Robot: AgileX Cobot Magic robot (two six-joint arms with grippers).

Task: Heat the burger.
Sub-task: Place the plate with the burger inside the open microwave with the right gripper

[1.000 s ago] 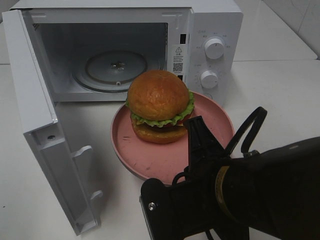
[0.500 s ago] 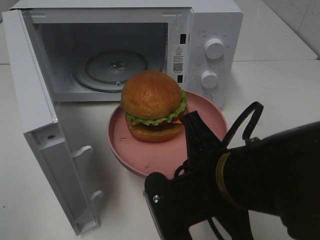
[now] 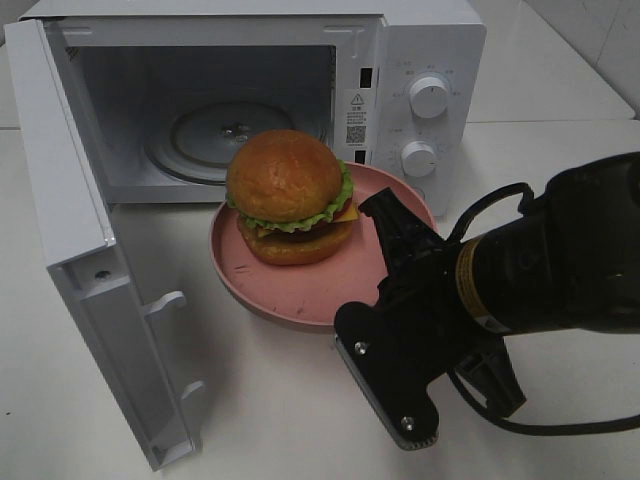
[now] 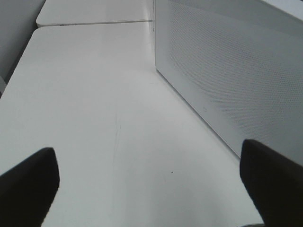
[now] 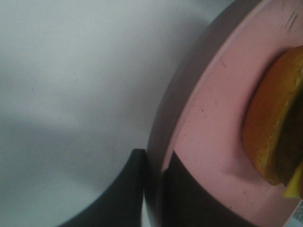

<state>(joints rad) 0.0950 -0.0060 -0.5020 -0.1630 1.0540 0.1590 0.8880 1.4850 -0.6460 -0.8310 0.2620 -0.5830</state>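
The burger (image 3: 285, 190) sits on a round pink plate (image 3: 300, 290) just in front of the open microwave (image 3: 430, 50). My right gripper (image 3: 380, 208) is shut on the plate's right rim. In the right wrist view its dark fingers (image 5: 128, 189) pinch the plate rim (image 5: 158, 142) from both sides, and the edge of the burger (image 5: 270, 137) shows beyond. My left gripper (image 4: 149, 184) is open with nothing between its fingers, low over the white table beside the microwave's perforated side wall (image 4: 227, 71). It does not show in the exterior high view.
The microwave door (image 3: 70, 230) hangs open to the left, its latch hooks facing the plate. A glass turntable (image 3: 235, 130) lies inside the cavity. Two control knobs (image 3: 428, 96) are on the right panel. White table (image 3: 560, 170) lies all around.
The right arm has carried the plate and burger to the left and toward the microwave's opening. The grip on the rim is unchanged.
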